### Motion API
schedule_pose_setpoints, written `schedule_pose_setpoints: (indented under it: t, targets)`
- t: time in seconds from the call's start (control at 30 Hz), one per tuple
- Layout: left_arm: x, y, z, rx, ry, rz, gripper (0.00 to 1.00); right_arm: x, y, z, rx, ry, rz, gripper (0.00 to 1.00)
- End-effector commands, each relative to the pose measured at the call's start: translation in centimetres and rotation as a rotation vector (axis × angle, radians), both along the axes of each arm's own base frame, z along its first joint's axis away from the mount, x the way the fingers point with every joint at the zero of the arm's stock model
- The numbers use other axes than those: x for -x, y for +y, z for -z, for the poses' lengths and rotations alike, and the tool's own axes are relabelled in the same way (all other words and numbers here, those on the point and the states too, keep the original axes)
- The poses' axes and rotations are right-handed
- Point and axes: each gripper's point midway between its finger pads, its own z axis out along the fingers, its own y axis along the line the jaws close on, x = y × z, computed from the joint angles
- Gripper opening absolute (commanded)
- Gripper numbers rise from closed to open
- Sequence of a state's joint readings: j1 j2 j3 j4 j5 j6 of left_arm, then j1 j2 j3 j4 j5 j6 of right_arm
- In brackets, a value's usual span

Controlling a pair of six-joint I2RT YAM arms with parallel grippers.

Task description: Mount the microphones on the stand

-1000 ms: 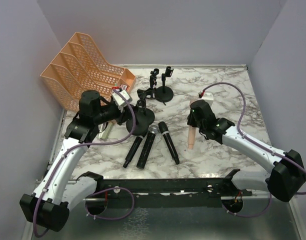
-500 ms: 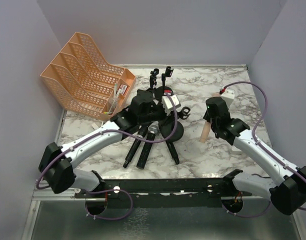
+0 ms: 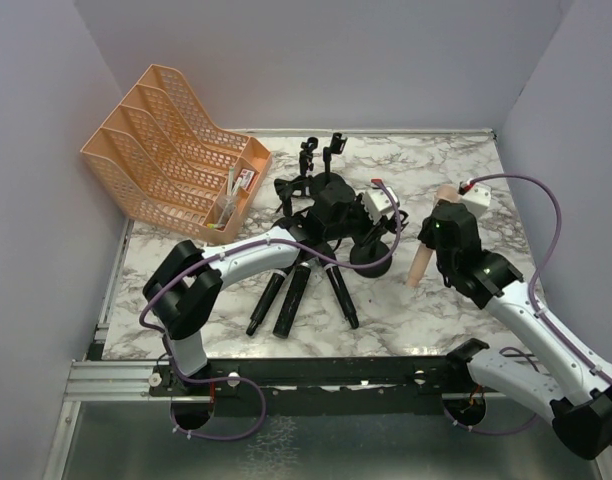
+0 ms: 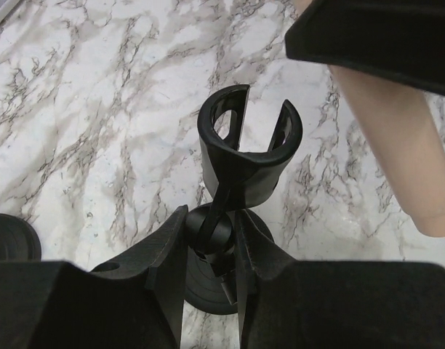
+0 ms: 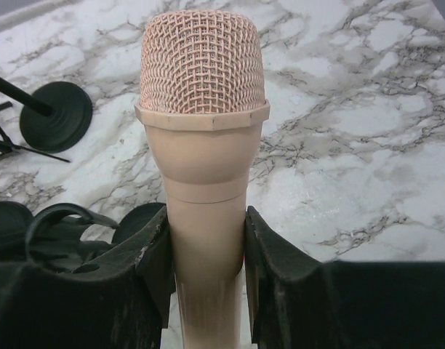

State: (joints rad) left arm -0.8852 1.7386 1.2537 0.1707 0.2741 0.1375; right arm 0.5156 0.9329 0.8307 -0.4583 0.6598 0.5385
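One pink microphone (image 5: 202,145) | clamped in right hand (image 5: 206,243) | stand (image 4: 244,145) in left hand (image 4: 210,236)

My left arm (image 3: 248,250) stretches across the table's middle, over the heads of three black microphones (image 3: 291,298), walling off the spare stands (image 3: 308,152) behind. An orange rack (image 3: 176,150) fills the far left corner. Bare marble (image 3: 436,155) lies open far right. A narrow gap separates the pink microphone (image 4: 390,145) from the clip (image 4: 244,160) of the stand (image 4: 208,231) I hold.

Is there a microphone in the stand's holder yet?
No, empty: the holder shows only table inside; the pink microphone is outside it.
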Motion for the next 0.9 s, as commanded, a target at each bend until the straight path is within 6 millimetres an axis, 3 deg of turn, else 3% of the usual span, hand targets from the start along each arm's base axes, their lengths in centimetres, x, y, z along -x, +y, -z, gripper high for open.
schedule_pose_setpoints:
  t: [0.0, 0.1, 0.37, 0.53, 0.63, 0.77, 0.87]
  targets:
    - [-0.9, -1.4, -4.3, 0.119, -0.086, -0.009, 0.0, -0.3, -0.2, -3.4, -0.012, -0.127, -0.023, 0.34]
    - [-0.5, -1.3, -3.3, 0.102, -0.075, 0.003, 0.0, -0.6, 0.2, -5.9, -0.016, -0.216, -0.068, 0.34]
    - [-0.1, -1.4, -2.6, 0.094, -0.064, 0.023, 0.4, -1.2, 1.3, -15.3, -0.035, -0.536, -0.165, 0.33]
    - [0.0, -1.8, -2.4, 0.095, -0.073, 0.057, 0.49, -1.5, 2.2, -20.4, -0.017, -0.715, -0.211, 0.31]
    - [-0.5, -1.9, -2.6, 0.098, -0.077, 0.052, 0.49, -2.1, 2.4, -22.1, 0.001, -0.758, -0.212, 0.29]
    - [-0.9, -1.5, -2.2, 0.095, -0.068, 0.053, 0.49, -2.6, 2.8, -23.1, 0.021, -0.812, -0.22, 0.27]
    - [-1.1, -1.4, -1.9, 0.097, -0.056, 0.067, 0.49, -3.0, 3.4, -23.3, 0.028, -0.846, -0.235, 0.2]
